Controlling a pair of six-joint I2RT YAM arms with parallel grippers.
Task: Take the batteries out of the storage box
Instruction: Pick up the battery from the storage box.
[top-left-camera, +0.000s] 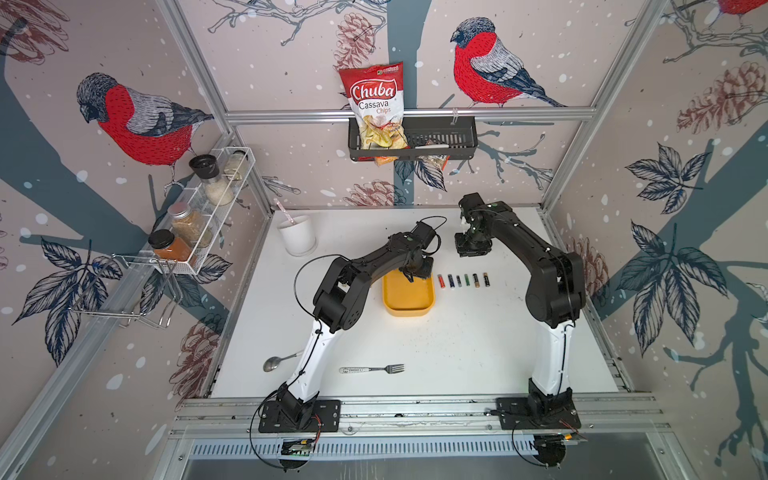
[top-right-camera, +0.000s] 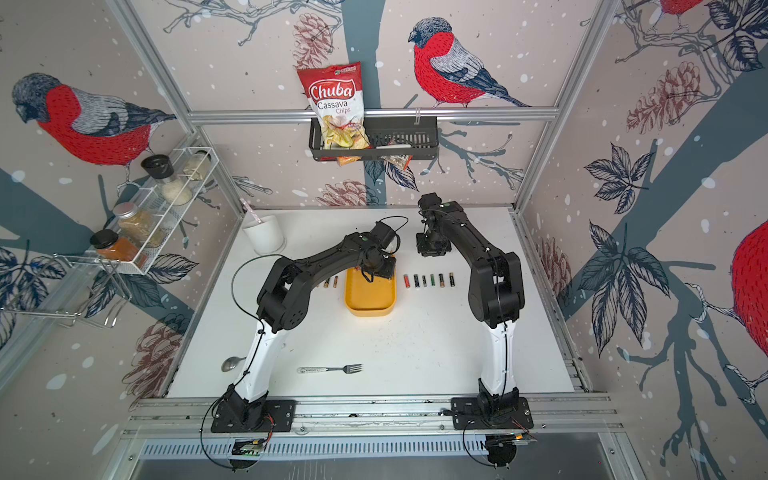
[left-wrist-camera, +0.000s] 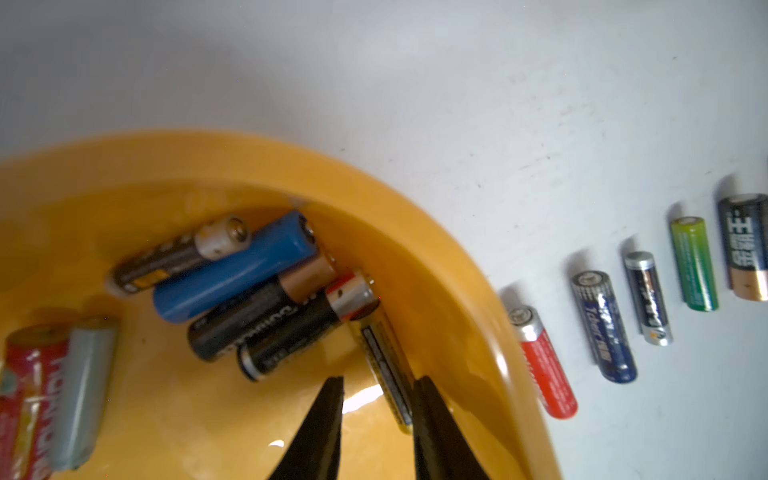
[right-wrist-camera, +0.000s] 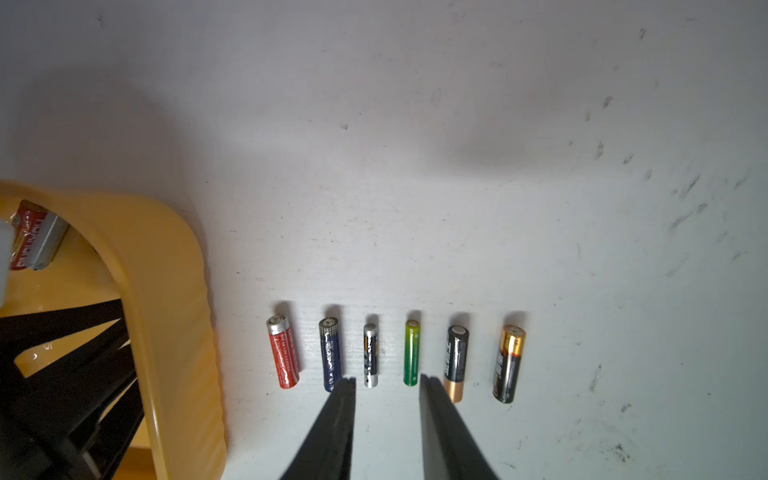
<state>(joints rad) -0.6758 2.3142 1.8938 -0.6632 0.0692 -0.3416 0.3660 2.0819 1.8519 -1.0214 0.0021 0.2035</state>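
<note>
The left gripper (left-wrist-camera: 378, 384), jaws apart, straddles a yellow-black battery (left-wrist-camera: 382, 365) lying lengthwise between them, tight against the storage box (left-wrist-camera: 436, 291) wall; right gripper (right-wrist-camera: 386, 380), jaws apart, empty.

A lab cell mocked up as a kitchen: aluminium frame (top-left-camera: 291, 115); bird wallpaper (top-left-camera: 141, 120); spice rack (top-left-camera: 220, 220).

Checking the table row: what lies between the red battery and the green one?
Two, the right wrist view shows: a dark blue battery and a thin silver-black battery.
</note>
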